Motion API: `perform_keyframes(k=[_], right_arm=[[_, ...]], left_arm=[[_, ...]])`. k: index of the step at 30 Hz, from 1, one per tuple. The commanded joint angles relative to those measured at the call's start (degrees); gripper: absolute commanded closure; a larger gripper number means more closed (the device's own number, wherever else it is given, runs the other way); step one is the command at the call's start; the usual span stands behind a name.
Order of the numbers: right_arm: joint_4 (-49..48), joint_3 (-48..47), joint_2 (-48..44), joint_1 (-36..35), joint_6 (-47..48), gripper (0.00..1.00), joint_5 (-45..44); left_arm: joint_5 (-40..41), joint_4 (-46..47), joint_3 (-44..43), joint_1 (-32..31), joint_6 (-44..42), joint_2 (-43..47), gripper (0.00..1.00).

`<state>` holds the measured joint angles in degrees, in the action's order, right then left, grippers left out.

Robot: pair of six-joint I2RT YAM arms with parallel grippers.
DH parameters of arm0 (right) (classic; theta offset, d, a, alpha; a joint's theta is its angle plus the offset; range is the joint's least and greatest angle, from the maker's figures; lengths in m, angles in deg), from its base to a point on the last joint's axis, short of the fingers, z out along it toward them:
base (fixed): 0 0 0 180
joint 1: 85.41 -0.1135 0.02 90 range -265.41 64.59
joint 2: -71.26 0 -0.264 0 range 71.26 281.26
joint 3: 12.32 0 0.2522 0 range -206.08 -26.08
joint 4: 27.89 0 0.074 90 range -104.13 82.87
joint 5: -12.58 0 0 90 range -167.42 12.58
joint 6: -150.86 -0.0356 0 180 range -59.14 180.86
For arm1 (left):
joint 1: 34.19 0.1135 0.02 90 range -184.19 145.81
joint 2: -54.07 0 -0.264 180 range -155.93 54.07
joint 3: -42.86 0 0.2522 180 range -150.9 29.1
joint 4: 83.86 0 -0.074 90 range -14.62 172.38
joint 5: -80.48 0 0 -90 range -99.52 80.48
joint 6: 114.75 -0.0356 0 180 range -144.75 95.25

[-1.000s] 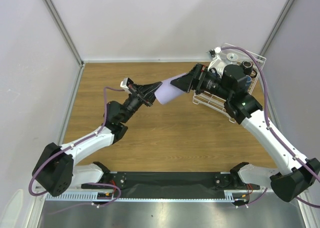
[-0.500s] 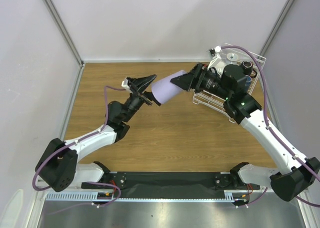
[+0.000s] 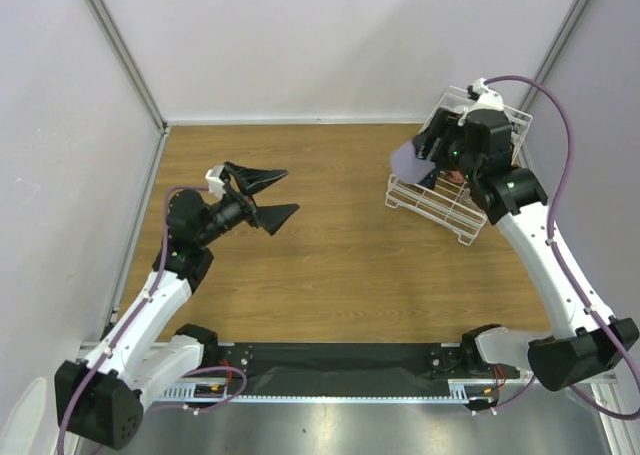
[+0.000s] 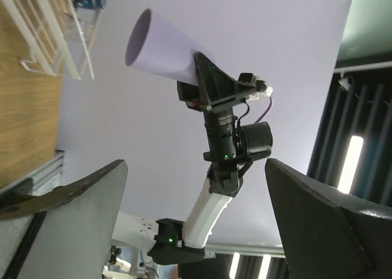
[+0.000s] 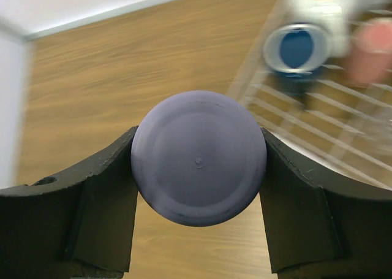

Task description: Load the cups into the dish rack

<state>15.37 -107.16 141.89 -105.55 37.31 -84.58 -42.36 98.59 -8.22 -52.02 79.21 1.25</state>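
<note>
The lavender tumbler (image 3: 408, 157) hangs in the air at the upper right of the overhead view, tipped on its side with its mouth turned away from the arm. It sits just over the left edge of the white dish rack (image 3: 440, 218). The right pincer (image 3: 420, 153) grips it by the sides, near the base. Inside the rack stand a blue cup (image 5: 297, 49) and a terracotta one (image 5: 370, 58) (both blurred). At centre left, the left pincer (image 3: 290, 191) is spread wide and empty above the wooden table (image 3: 330, 265).
</note>
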Motion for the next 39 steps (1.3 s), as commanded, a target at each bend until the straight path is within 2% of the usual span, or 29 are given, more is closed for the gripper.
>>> perform_keyframes(k=[1, 5, 13, 28, 39], right_arm=[[2.5, 0.3, 0.21, 5.52, 6.14, 1.0, -9.9], [0.48, 2.32, 2.31, 12.39, 8.08, 1.0, -5.33], [-2.86, 5.31, 6.8, 16.45, 9.58, 1.0, -3.22], [-9.81, 9.36, 12.07, 16.28, 12.21, 1.0, -4.09], [-12.88, 10.41, 15.76, 13.99, 13.71, 1.0, -9.19]], left_arm=[[-5.65, -10.67, -1.53, 3.58, -4.82, 2.98, 0.0], [-8.02, -7.69, 0.14, 4.99, -3.68, 3.51, 0.0], [-9.52, -4.87, 0.67, 5.78, -2.19, 3.78, 0.0], [-10.31, -1.88, 0.14, 5.78, 0.1, 3.07, 0.0], [-10.14, -0.57, -0.3, 5.87, 1.59, 2.46, 0.0]])
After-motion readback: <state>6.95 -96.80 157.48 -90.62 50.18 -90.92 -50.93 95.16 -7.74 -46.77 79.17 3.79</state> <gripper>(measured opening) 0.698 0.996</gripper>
